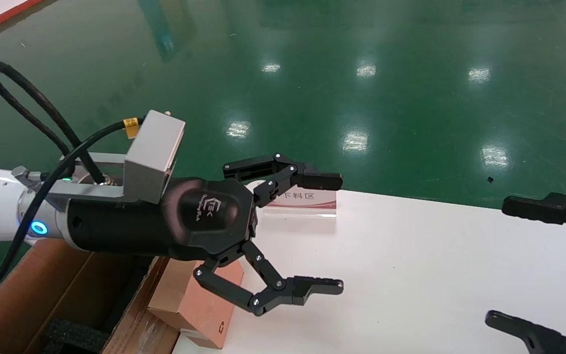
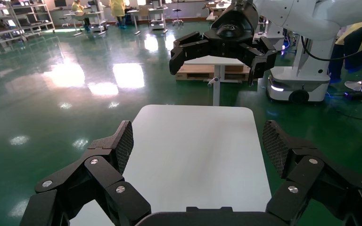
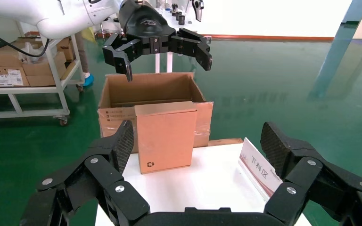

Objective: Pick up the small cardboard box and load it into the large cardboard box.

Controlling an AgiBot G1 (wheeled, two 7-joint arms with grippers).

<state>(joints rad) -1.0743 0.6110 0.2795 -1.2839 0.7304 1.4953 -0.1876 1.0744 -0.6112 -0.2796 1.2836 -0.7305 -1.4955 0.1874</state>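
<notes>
The small cardboard box (image 1: pixel 199 305), plain brown with a recycling symbol, stands upright at the left end of the white table (image 1: pixel 410 275). It also shows in the right wrist view (image 3: pixel 165 136). The large cardboard box (image 1: pixel 42 295) sits just left of it, flaps open, black foam inside; in the right wrist view it (image 3: pixel 151 89) stands behind the small box. My left gripper (image 1: pixel 337 233) hovers above the small box, open and empty, pointing across the table. My right gripper (image 1: pixel 501 263) is open and empty at the table's right end, facing the small box.
A clear sign stand with red-and-white label (image 1: pixel 302 204) stands at the table's far edge, also in the right wrist view (image 3: pixel 259 169). Green floor surrounds the table. A cart with cartons (image 3: pixel 23 70) stands beyond the large box.
</notes>
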